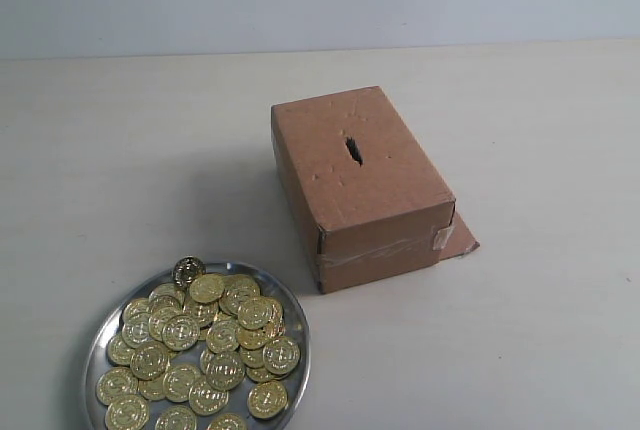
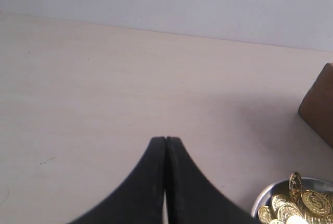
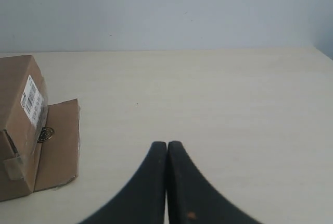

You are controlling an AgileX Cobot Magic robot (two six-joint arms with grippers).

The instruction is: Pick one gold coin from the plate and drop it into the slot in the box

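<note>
The round silver plate [image 1: 291, 312] lies at the front left of the exterior view, heaped with several gold coins [image 1: 206, 342]; one coin [image 1: 188, 271] leans on its far rim. The brown cardboard box [image 1: 370, 200] stands to the plate's right, with the dark ragged slot [image 1: 353, 150] in its top. Neither arm shows in the exterior view. My left gripper [image 2: 165, 139] is shut and empty over bare table, with the plate's edge [image 2: 261, 199] and a box corner [image 2: 319, 104] off to one side. My right gripper [image 3: 167, 144] is shut and empty, apart from the box [image 3: 18, 114].
A loose cardboard flap [image 1: 462, 238] juts from the box's base on the right. In the right wrist view a small dark round mark [image 3: 45, 134] sits on that flap [image 3: 60, 146], and a white barcode label [image 3: 32, 100] is on the box's right side. A pale wall backs the table.
</note>
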